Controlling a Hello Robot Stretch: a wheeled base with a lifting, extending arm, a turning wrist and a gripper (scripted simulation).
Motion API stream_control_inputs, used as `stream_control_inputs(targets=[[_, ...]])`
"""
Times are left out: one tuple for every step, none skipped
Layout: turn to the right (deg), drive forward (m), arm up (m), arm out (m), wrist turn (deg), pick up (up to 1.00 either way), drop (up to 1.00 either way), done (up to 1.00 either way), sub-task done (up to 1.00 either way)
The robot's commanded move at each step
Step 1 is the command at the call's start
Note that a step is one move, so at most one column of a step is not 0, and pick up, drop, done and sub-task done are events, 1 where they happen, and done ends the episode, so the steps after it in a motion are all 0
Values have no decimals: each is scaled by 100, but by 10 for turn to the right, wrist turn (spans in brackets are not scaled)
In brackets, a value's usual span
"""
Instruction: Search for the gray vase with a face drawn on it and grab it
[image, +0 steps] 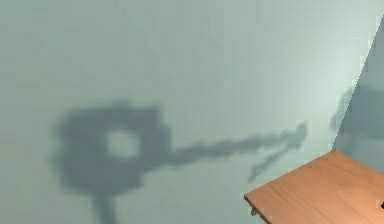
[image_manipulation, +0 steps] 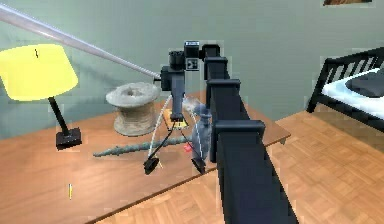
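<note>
Evidently the dark square arm (image_manipulation: 238, 145) stretches over the brown wooden table (image_manipulation: 40, 185) to bring the gripper (image_manipulation: 175, 118) near the slender blue-gray vase. Whether the gripper holds anything cannot be told.

The tabletop (image_manipulation: 60, 178) is smooth brown wood with faint grain, and the floor (image_manipulation: 335, 165) past its right edge is wooden planking of like tone. By the tabletop's far edge the lamp (image_manipulation: 37, 70) has a matt yellow shade, and the grey spool (image_manipulation: 133, 108) beside it looks ribbed and rough. The arm (image_manipulation: 240, 150) is matt black.
</note>
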Motion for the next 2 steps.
stream_control_inputs(targets=[[0, 0, 0, 0, 450, 0, 0, 0, 0], [0, 0, 0, 0, 450, 0, 0, 0, 0]])
